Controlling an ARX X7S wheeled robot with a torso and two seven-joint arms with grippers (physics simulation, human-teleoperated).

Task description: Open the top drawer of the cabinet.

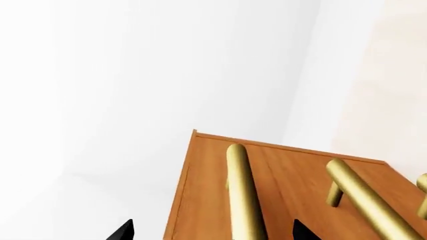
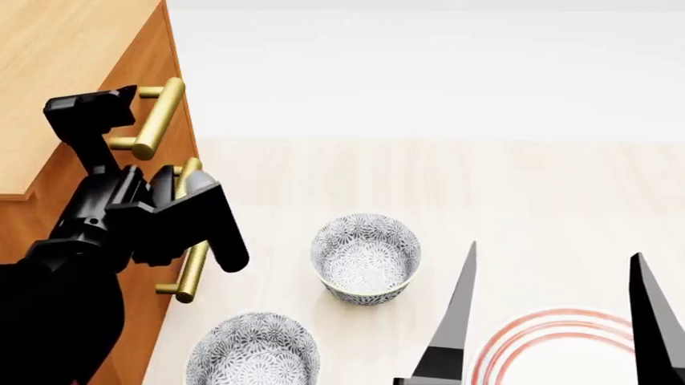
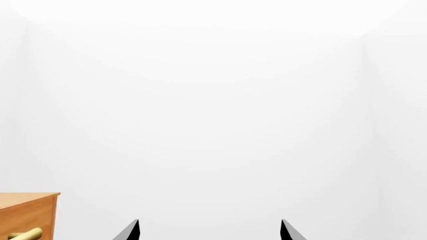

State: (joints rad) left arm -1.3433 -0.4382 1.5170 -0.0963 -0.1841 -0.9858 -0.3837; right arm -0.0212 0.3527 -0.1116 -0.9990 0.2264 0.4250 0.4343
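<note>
The cabinet [image 2: 64,48] stands at the left of the head view, its orange-brown front facing right. The top drawer [image 2: 160,64] carries a brass handle [image 2: 157,116]; the two lower handles [image 2: 191,273] sit below it. My left gripper [image 1: 213,232] is open. The top drawer's handle [image 1: 243,195] passes between its black fingertips [image 1: 123,231] without being clamped. In the head view the left arm [image 2: 118,224] reaches up along the cabinet front. My right gripper [image 2: 553,250] hangs open over the beige surface with nothing between its fingers, far from the cabinet.
Two patterned bowls [image 2: 364,257] [image 2: 255,353] sit on the beige surface [image 2: 514,184] near the cabinet's foot. A white plate with red rings [image 2: 535,333] lies under the right gripper. The right wrist view shows a cabinet corner [image 3: 27,212] and white wall.
</note>
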